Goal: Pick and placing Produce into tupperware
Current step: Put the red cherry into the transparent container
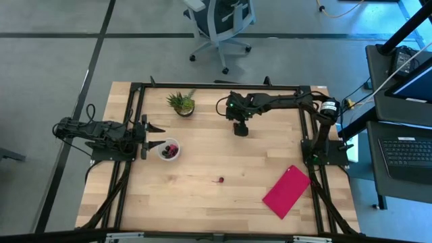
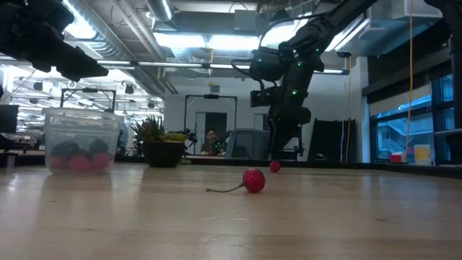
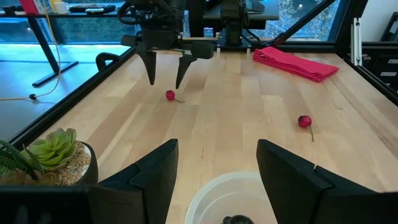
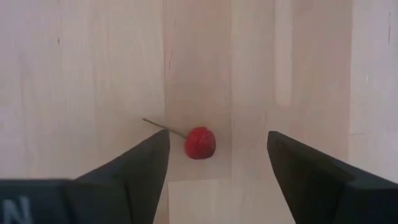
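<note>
Your right pincer hangs released, fingers spread, directly over 1 red berry lying on the bench toward its far edge. A second stemmed berry lies mid-bench, nearer the front edge. Your left pincer waits released just beside the tupperware, which holds several berries, near the left edge.

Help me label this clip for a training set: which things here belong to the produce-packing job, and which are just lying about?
Job:
- tupperware, berries already inside
- loose red berry under the open right end effector
- second loose berry, mid-table
- left end effector, open, at the tupperware

Lying about:
- potted plant
- pink-red flat piece
</note>
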Tool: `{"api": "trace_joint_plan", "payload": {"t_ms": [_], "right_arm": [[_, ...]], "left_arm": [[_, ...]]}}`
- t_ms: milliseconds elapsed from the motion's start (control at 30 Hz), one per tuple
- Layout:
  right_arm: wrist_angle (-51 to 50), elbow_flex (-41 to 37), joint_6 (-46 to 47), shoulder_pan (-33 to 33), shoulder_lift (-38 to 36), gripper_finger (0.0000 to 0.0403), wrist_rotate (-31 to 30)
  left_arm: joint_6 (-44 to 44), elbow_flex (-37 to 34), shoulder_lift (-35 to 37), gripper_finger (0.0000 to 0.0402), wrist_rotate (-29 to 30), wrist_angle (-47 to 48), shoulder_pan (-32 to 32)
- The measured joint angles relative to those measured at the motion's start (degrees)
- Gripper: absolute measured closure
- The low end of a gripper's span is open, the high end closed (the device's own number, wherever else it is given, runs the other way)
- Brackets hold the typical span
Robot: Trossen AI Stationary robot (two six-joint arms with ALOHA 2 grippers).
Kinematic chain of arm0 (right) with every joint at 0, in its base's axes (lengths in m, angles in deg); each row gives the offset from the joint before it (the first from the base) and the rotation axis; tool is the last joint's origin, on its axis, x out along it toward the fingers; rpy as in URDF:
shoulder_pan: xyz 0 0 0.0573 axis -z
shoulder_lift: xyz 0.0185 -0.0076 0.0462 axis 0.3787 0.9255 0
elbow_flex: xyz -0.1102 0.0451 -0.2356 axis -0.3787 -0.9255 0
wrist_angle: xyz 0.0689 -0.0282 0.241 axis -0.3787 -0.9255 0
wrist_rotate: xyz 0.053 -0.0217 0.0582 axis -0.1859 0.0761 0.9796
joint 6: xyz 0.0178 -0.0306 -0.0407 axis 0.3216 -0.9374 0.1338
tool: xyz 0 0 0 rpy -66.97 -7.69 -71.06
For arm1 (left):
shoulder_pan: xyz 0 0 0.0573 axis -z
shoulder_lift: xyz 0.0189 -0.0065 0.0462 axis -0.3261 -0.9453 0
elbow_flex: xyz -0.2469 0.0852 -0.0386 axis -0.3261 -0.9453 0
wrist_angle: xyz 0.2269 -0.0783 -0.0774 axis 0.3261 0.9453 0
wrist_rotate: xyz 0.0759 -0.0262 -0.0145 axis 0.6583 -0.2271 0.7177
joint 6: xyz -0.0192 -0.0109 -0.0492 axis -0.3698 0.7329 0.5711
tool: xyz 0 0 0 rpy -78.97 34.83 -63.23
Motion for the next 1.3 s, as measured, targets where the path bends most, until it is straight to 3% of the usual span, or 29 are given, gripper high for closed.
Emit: {"api": "trace_joint_plan", "payload": {"t_ms": [433,1067,1300], "right_arm": [[1.9,-2.4,-5.9,-0.1,0.1,0.0136,0.1],[12.9,-10.1,-5.8,-0.2,0.0,0.0136,1.1],[13.0,-10.2,-5.8,-0.2,0.0,0.0176,1.5]], "left_arm": [[0.0,0.0,0.0,0.0190,0.0,0.0,0.0],[0.0,0.0,0.0,0.0190,0.3,0.0,0.0],[0.0,0.0,0.0,0.0190,0.3,0.0,0.0]]}}
